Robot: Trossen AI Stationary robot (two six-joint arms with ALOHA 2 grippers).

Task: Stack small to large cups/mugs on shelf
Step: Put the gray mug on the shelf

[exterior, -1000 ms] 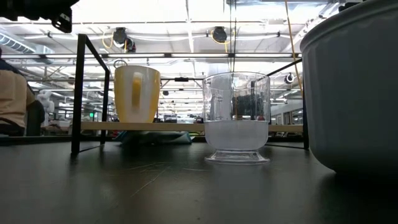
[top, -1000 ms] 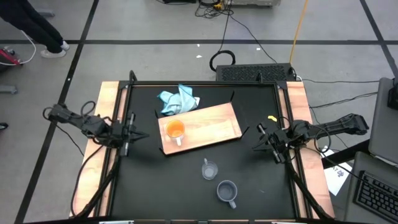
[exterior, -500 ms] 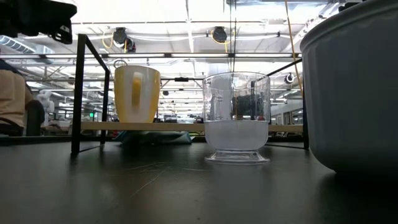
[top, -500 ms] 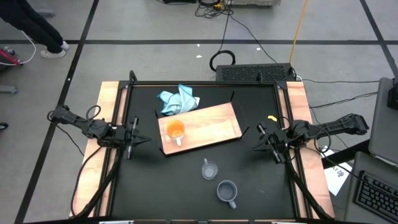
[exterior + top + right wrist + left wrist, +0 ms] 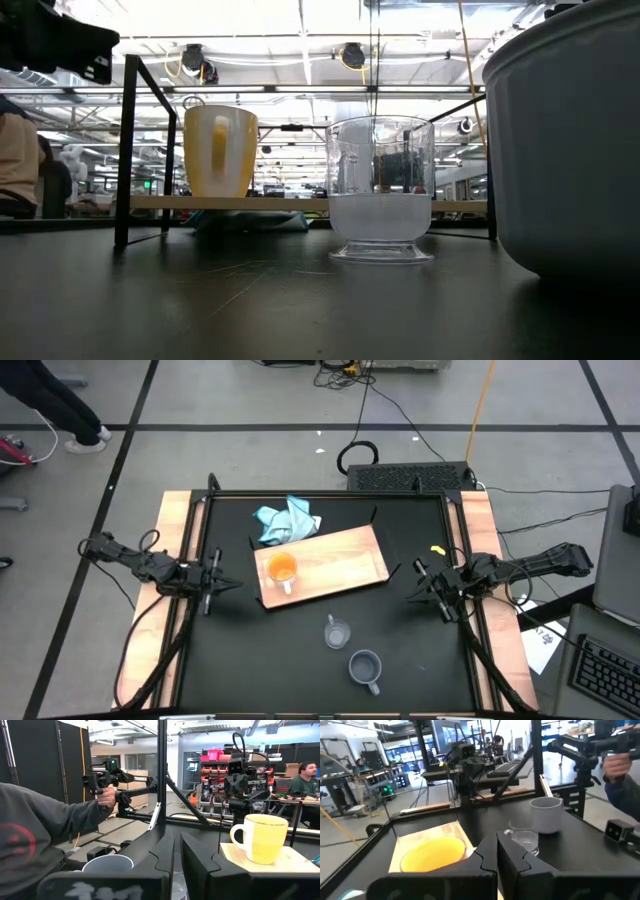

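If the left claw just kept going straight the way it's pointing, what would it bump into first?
Probably the orange mug on the wooden board: the left gripper, fingers closed, points across the table at it. Heights are hard to judge.

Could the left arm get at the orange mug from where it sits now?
Probably yes: the left gripper waits at the table's left edge, and only bare tabletop lies between it and the orange mug on the shelf.

A crumpled light-blue cloth (image 5: 288, 522) lies on the black table (image 5: 300, 650); a person's sleeve (image 5: 45, 827) shows beyond it.
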